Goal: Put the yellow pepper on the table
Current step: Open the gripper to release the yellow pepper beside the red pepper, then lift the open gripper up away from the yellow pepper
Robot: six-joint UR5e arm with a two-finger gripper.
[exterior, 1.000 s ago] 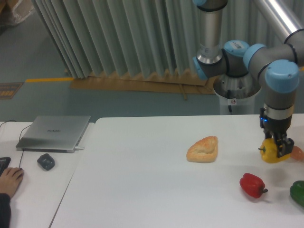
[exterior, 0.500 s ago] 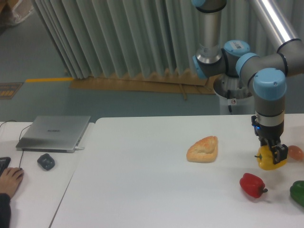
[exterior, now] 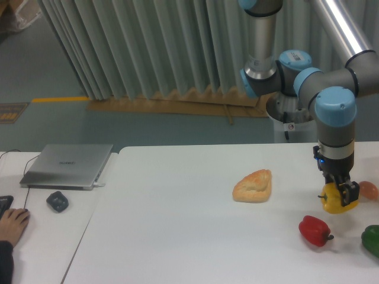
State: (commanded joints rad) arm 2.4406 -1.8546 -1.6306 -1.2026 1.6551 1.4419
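The yellow pepper (exterior: 334, 201) is at the right side of the white table (exterior: 177, 236), low over or resting on its surface; I cannot tell which. My gripper (exterior: 340, 191) comes straight down onto it, shut on the yellow pepper, one dark finger showing on its right flank. The arm's blue-capped wrist stands directly above.
A red pepper (exterior: 314, 230) lies just in front of the yellow one, a green pepper (exterior: 372, 239) at the right edge. A bread roll (exterior: 253, 185) sits to the left, an orange-pink item (exterior: 369, 189) to the right. A laptop (exterior: 67, 165), mouse (exterior: 57, 202) and a person's hand (exterior: 12, 224) are on the left desk.
The gripper has carried the yellow pepper a little left and down over the last second; in the last half second it barely moved.
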